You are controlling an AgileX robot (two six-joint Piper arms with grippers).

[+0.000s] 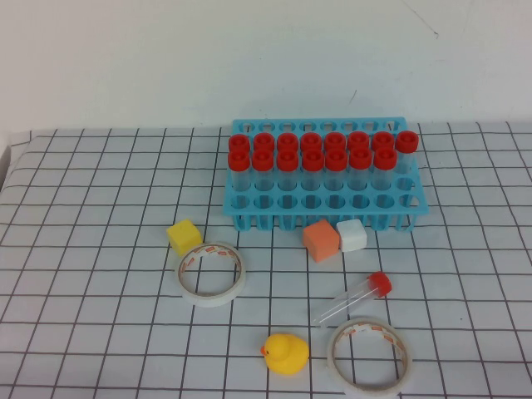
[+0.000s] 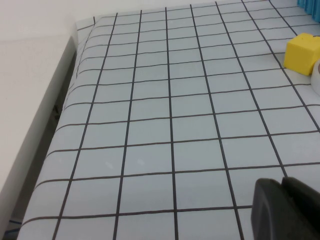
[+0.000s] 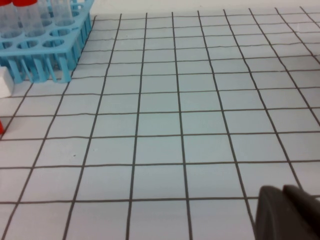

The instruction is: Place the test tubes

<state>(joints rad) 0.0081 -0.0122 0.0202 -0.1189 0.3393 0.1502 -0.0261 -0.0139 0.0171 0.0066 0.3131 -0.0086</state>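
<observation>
Loose test tube [image 1: 352, 300] lies flat on the near side of the blue rack [image 1: 324, 214], likely light, slick and rolly, so pinch its clear barrel by the red cap [image 1: 380, 283]; left hand [image 2: 287, 207] and right hand [image 3: 287, 212] are shut and empty, low over the counter [image 1: 100, 249] either side of that rack.

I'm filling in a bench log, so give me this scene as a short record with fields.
rack: blue rack at far centre, two rows of red-capped tubes upright in it
loose tube: red-capped, lying on the gridded cloth, next to a tape roll
other items: yellow cube, second tape roll, orange cube beside white cube, rubber duck
left tool: shut, empty, above bare cloth left of the yellow cube
right tool: shut, empty, above bare cloth right of the rack
</observation>
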